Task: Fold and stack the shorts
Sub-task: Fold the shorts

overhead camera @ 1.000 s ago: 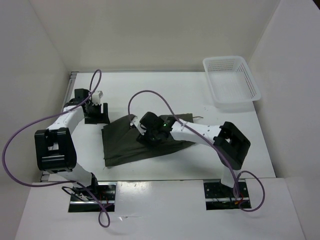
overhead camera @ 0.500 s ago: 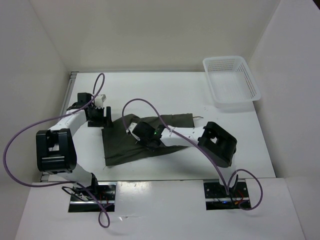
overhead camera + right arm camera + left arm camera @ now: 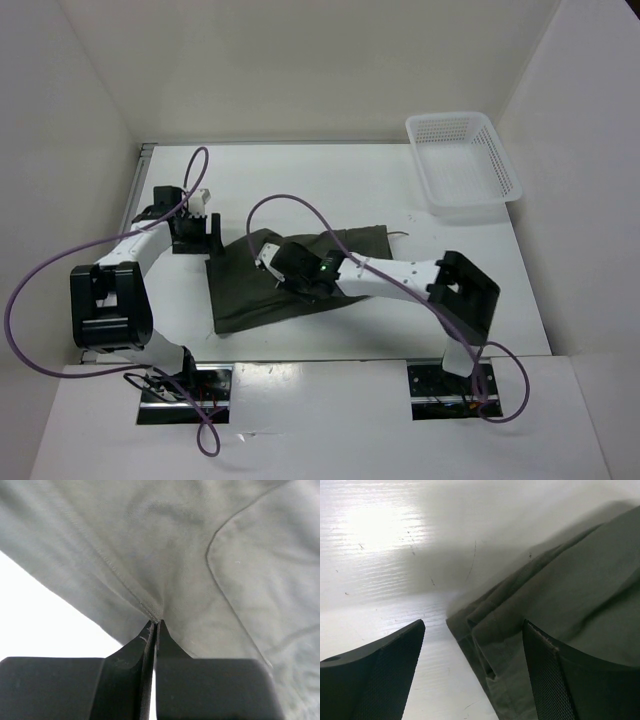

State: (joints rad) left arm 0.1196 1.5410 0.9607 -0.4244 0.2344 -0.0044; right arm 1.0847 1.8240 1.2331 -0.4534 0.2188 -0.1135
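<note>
Dark olive shorts, white basket

Shorts lie mid-table, with the basket well off at the far right corner. The left gripper sits at their far-left corner and the right gripper is on top.

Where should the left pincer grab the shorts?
Probably the folded corner of the shorts nearest the left pincer, coming from the left side. The layers bunch into a thick edge there, sitting between its open jaws.
</note>
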